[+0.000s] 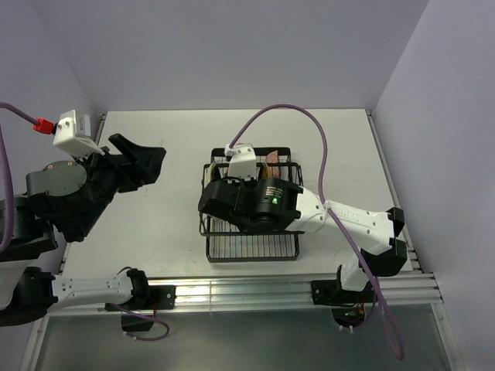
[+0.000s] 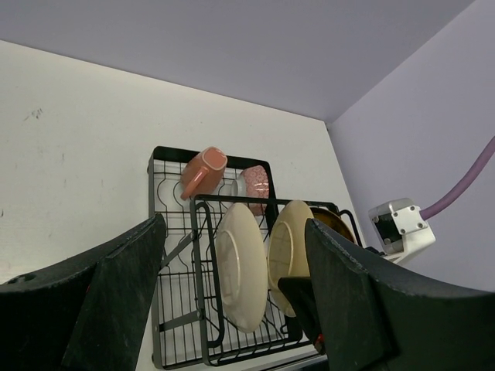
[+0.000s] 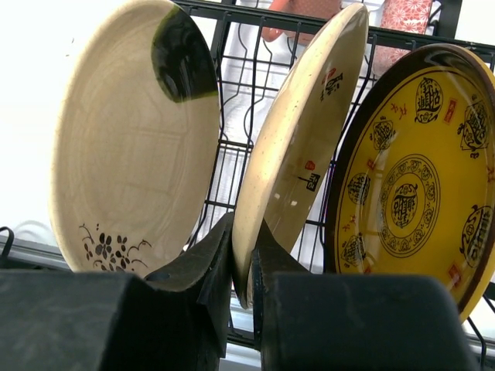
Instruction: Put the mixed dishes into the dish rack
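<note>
The black wire dish rack (image 1: 251, 247) stands mid-table. Three plates stand upright in its slots: a cream plate with a dark patch and flower sprig (image 3: 131, 139), a second cream plate (image 3: 302, 147) seen edge-on, and a yellow patterned plate (image 3: 410, 193). My right gripper (image 3: 242, 232) is shut on the lower rim of the middle cream plate, one finger on each face. At the rack's far end the pinkish mug (image 2: 203, 170) lies tilted. My left gripper (image 1: 143, 162) hangs open above the table left of the rack, holding nothing. The bowl cannot be made out.
A small red-patterned piece (image 2: 257, 184) sits beside the mug at the rack's far end. The right arm (image 1: 340, 216) stretches over the rack from the right. Walls close the table at the back and on both sides.
</note>
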Available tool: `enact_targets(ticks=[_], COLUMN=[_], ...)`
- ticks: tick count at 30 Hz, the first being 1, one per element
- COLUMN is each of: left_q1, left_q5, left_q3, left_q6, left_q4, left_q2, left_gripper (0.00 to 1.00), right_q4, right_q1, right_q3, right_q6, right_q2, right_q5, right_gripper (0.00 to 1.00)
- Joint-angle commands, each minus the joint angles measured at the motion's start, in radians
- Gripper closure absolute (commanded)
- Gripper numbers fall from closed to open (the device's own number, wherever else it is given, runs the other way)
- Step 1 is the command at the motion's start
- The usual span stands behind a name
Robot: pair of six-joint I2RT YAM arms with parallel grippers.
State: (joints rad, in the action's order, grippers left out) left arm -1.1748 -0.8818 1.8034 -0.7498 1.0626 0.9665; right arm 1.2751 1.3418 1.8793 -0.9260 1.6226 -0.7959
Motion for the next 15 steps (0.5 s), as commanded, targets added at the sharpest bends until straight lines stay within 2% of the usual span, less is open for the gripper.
enact_targets(ticks=[1, 15], left_q1=[-0.005, -0.005], left_q5=[0.017, 0.027], left_q3=[-0.010, -0.018], left_q6=[-0.008, -0.003], left_q4=[-0.013, -0.027], left_q2=[0.008, 0.034], left_gripper=[0.22, 0.22], right_q4=[-0.049, -0.074], right_q1=[-0.007, -0.006], right_q3=[0.047, 0.087], right_q6=[0.016, 0.030], right_q2=[-0.040, -0.092], right_q5=[-0.022, 0.004], right_gripper=[1.00, 1.00])
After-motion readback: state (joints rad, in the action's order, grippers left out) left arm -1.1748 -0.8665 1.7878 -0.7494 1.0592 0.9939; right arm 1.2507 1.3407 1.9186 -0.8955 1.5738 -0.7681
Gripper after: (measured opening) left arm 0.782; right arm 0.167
